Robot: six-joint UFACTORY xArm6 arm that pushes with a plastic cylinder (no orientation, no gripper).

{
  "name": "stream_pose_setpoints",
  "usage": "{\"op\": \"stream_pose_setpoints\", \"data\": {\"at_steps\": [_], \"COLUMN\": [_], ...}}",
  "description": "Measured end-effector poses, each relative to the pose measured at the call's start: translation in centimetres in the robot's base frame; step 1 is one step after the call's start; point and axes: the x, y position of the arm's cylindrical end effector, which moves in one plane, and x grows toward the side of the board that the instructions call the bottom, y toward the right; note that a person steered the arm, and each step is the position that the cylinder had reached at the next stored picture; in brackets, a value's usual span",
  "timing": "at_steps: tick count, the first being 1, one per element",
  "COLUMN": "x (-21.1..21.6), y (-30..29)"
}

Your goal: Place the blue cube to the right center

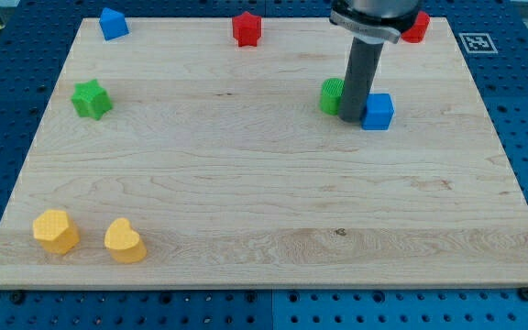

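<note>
The blue cube [379, 112] sits on the wooden board [264, 202] right of centre, in the upper half. My tip [352, 118] stands just at the cube's left side, touching or nearly touching it. A green block [331, 95], partly hidden by the rod, sits just left of my tip.
A red block [417, 27], partly hidden by the arm, sits at the top right. A red star block [247, 28] is at top centre, a blue block [113, 23] at top left, a green star block [91, 99] at left. A yellow hexagon block and a yellow heart block [55, 230] [124, 241] sit at bottom left.
</note>
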Motion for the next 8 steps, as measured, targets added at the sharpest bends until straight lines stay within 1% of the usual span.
{"op": "stream_pose_setpoints", "data": {"at_steps": [1,3,5,6,7,8], "x": [-1.0,0.3,0.6,-1.1,-5.4,-6.7], "y": [1.4,4.5,8.5,8.5,7.6,3.0]}}
